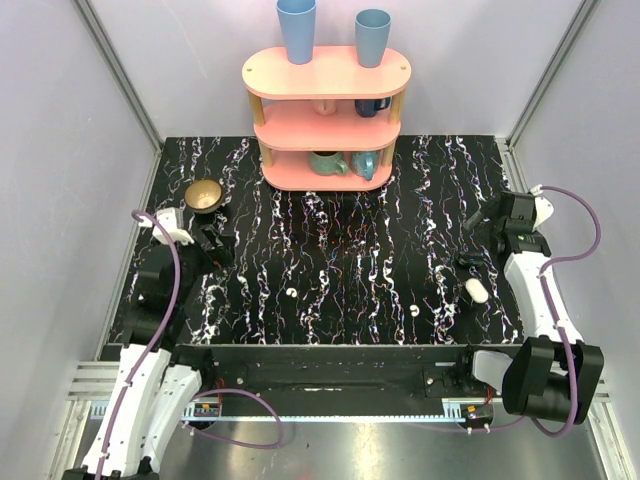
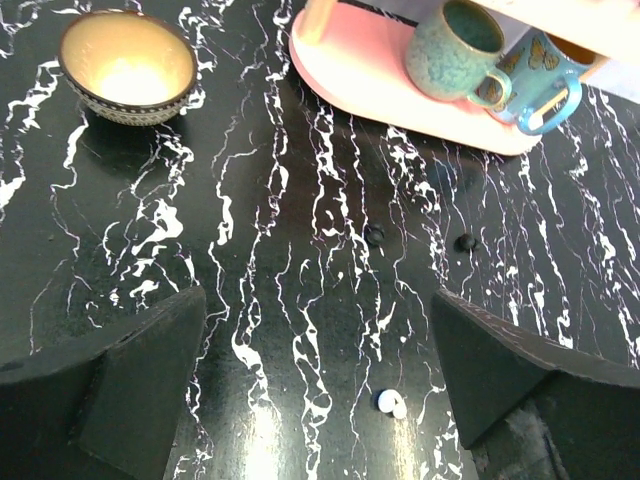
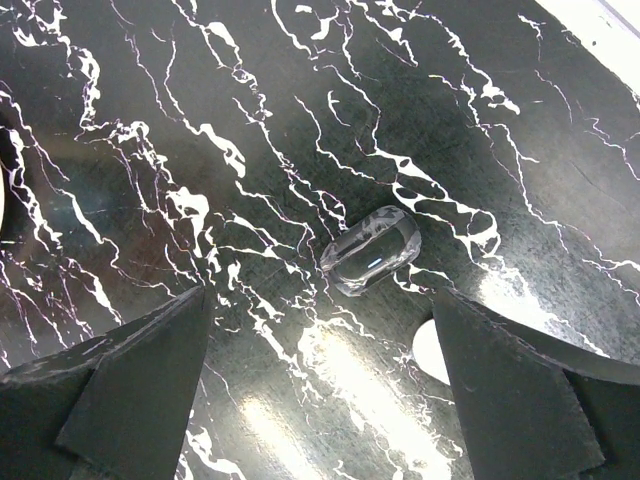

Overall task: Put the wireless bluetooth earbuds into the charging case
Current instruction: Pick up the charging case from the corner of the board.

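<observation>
Two tiny white earbuds lie apart on the black marble tabletop, one earbud point(image 1: 291, 293) left of centre and the other earbud point(image 1: 414, 310) to its right. The left wrist view shows one earbud point(image 2: 392, 403) low between my fingers, nearer the right one. The white oval charging case point(image 1: 477, 290) rests near the right arm; in the right wrist view the charging case point(image 3: 430, 352) is half hidden behind the right finger. My left gripper point(image 1: 213, 243) point(image 2: 318, 300) is open and empty. My right gripper point(image 1: 478, 225) point(image 3: 320, 300) is open and empty above the table.
A glossy see-through oval piece point(image 3: 370, 250) point(image 1: 468, 262) lies just behind the case. A brown bowl point(image 1: 204, 195) point(image 2: 127, 65) sits at the back left. A pink three-tier shelf point(image 1: 326, 110) with mugs and two blue cups stands at the back centre.
</observation>
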{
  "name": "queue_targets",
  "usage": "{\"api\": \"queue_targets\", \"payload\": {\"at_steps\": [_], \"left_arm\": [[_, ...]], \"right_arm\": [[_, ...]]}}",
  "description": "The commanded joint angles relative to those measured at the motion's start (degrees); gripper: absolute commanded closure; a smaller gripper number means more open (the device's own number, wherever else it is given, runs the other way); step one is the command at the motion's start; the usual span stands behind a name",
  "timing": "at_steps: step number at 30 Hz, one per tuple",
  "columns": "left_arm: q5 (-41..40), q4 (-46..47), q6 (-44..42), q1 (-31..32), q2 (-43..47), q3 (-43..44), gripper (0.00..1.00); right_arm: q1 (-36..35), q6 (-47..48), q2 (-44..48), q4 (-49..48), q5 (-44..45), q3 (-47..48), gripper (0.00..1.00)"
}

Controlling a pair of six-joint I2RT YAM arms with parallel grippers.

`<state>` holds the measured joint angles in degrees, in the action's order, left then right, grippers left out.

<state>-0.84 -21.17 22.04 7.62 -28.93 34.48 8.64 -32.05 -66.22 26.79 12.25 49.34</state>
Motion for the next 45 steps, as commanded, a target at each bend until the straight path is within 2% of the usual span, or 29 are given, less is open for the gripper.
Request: {"api": "queue_targets", "payload": {"at_steps": [1,9,13,23,29,45], "left_arm": [[5.1,0.3,-1.9,0.2,-1.8,2.7,0.01],[7.4,0.2,-2.5,0.2,-4.2,3.2,0.01],[7.6,0.2,-2.6,0.2,-4.2,3.3,0.01],[7.2,0.1,-2.4,0.2,-4.6,3.2,0.01],[7.3,0.2,-2.4,0.2,-5.2,3.3,0.01],[7.9,0.1,-2.1,-0.2,-6.1,3.5,0.01]], "right_arm": [[2.0,-0.9,-0.6,-1.5,-2.5,-1.4,0.0],[3.9,-1.7,-3.8,-2.3,-2.7,-4.3,0.0],[5.8,-2.6,-10.1,-4.5,-7.8,-3.5,0.0],[7.0,-4.9,-17.4,-8.3,-8.7,-3.2,0.0],[7.0,-4.7,-20.5,-11.0,-15.7,-4.0,0.0],[6.7,-16.6,-20.4,-26.3,-30.6,-15.0,0.02]]}}
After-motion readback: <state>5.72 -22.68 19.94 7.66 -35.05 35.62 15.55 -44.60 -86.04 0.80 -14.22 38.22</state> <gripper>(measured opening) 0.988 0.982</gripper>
